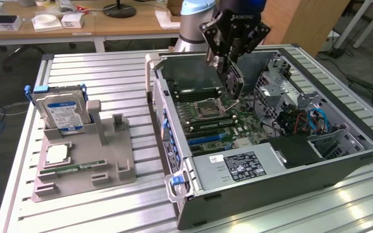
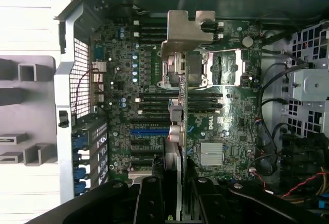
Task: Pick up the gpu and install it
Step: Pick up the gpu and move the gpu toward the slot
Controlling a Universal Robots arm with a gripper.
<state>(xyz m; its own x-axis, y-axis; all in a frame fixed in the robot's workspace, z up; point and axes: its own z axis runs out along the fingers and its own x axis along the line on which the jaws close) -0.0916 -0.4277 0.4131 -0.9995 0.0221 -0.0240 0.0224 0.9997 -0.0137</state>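
1. The arm [image 1: 196, 19] stood over the open computer case [image 1: 342, 165], which lay on its side on the slatted metal table [image 1: 109, 73].
2. The gripper [image 1: 230, 58] was closed part-way on the gpu [image 1: 233, 80], one finger on each face of the card near its upper edge.
3. The gpu hung on edge within the open case, tilted a little from vertical, above the motherboard [image 1: 238, 121].
4. In the exterior view the card's lower end lay near the processor socket [image 1: 211, 104]. Whether it touched the board could not be told.
5. In the wrist view the card showed edge-on, running from between the fingers out to its silver bracket [image 2: 187, 29]. It crossed in front of the black slots and passed just beside the blue slot [image 2: 149, 131].
6. The card was not seated in any slot.
7. A finned heatsink [image 2: 212, 153] sat on the board beside the card's edge.
8. The power supply [image 1: 238, 165] occupied the near end of the case.
9. To the exterior view's left, well apart from the case, stood a grey holder [image 1: 109, 160].
10. A blue-labelled hard drive [image 1: 62, 112] stood upright in the holder's far end.
11. A processor chip [image 1: 57, 154] and a memory stick [image 1: 73, 168] lay flat in the holder.
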